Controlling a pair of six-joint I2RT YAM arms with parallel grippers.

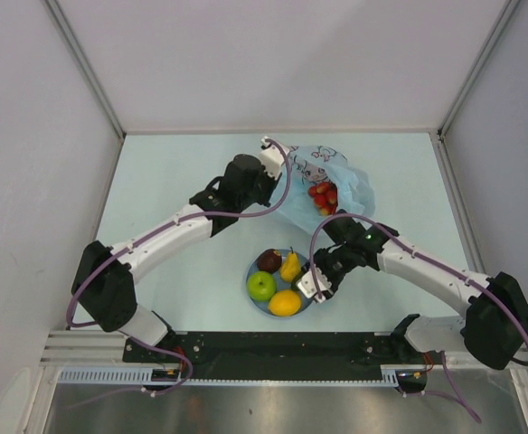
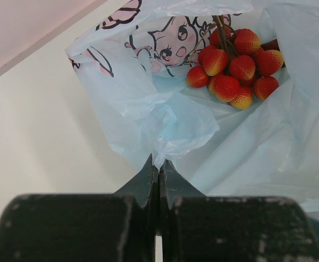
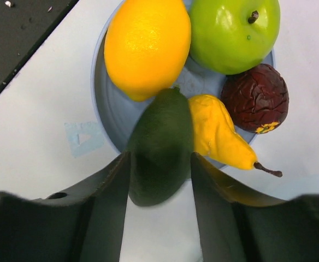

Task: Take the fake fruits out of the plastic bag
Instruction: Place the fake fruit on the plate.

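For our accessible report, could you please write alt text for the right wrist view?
A dark green oval fruit sits between the right hand's two black fingers, over the rim of a light-blue plate. On the plate lie a yellow lemon, green apple, yellow pear and dark red-purple fruit.

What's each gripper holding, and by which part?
The left gripper pinches a fold of the plastic bag. The right gripper has the dark green oval fruit by its sides.

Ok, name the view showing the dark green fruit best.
Right wrist: the dark green fruit fills the gap between the right gripper's fingers. From above, that gripper hides it; the left wrist misses it.
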